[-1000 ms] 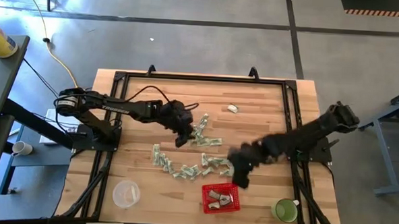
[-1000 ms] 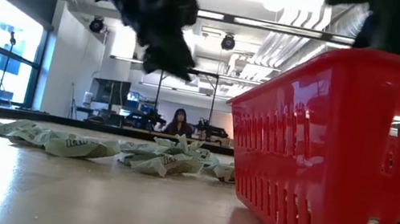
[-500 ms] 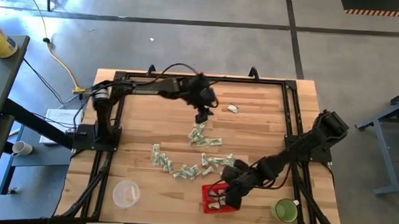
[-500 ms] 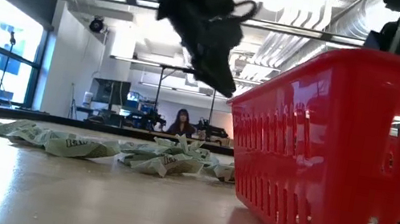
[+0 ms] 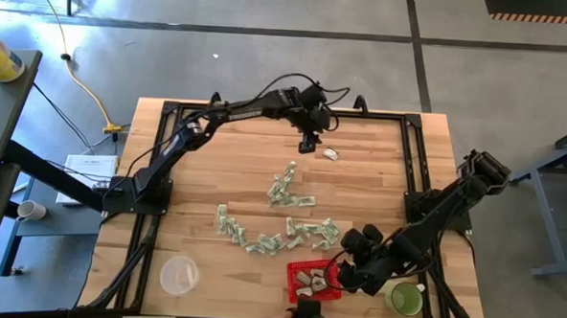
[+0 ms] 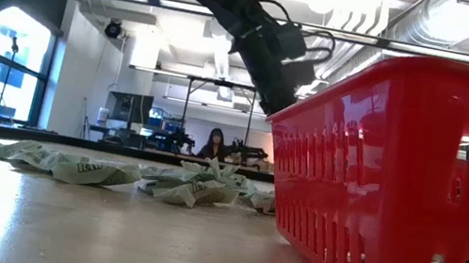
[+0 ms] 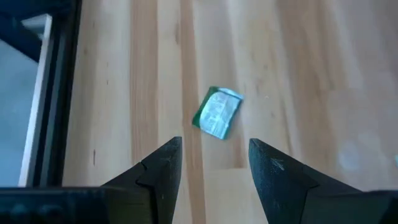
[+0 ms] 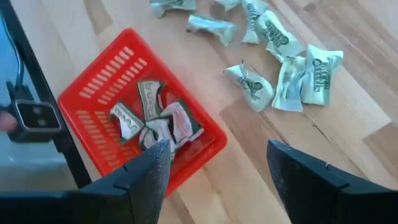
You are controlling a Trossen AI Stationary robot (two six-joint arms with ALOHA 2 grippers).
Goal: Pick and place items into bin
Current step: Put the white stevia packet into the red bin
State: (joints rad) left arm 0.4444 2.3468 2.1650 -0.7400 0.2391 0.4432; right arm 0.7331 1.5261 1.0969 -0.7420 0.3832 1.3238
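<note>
The right hand (image 8: 214, 177) hangs released, empty, over the red basket (image 8: 93, 93) holding wrapped candies (image 8: 155, 121). The left hand (image 7: 211, 168), also released, hovers over a lone candy (image 7: 217, 112) on the tabletop (image 7: 298, 68).

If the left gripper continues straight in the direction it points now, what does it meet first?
Most likely the single small green-and-white wrapped piece, lying alone on the wooden table ahead of the open left gripper. Depth is unclear.
</note>
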